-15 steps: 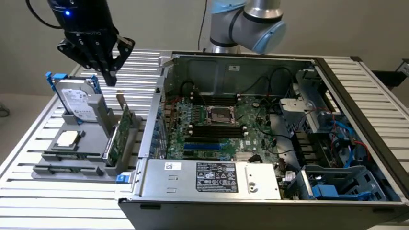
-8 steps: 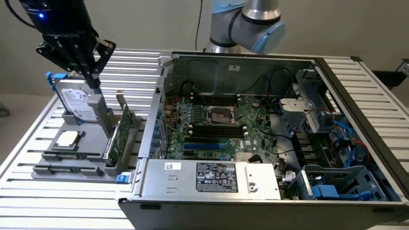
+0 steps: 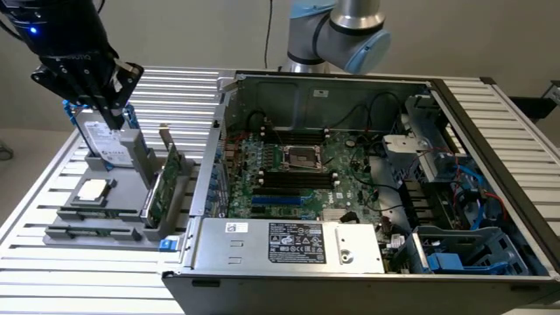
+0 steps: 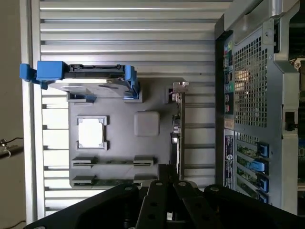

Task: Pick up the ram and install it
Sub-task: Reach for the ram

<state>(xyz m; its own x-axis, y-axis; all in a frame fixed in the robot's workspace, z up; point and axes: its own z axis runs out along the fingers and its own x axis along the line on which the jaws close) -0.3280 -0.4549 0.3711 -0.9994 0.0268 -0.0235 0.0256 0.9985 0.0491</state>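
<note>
Ram unpicked in the parts tray, gripper empty above it.
The ram [image 3: 92, 231] [image 4: 113, 182] lies flat in the holder at the near edge of the gray parts tray [image 3: 127, 195] [image 4: 121, 143], nothing touching it. On the same tray: a silver CPU [image 3: 92, 190] [image 4: 90, 132], an upright expansion card [image 3: 166, 180] [image 4: 180, 129], and a hard drive with blue handles [image 3: 105, 141] [image 4: 90, 76] at the far end. The gripper [image 3: 115, 120] [image 4: 167, 169] hangs above the tray, in front of the drive in the exterior view, fingers pinched together, holding nothing, apart from the ram. The open computer case [image 3: 306, 92] [image 4: 248, 95] sits on the exterior view's right of the tray, motherboard [image 3: 350, 190] exposed, black memory slots [image 3: 298, 177] visible. All on a slatted metal table [image 3: 175, 85] [image 4: 124, 38].
</note>
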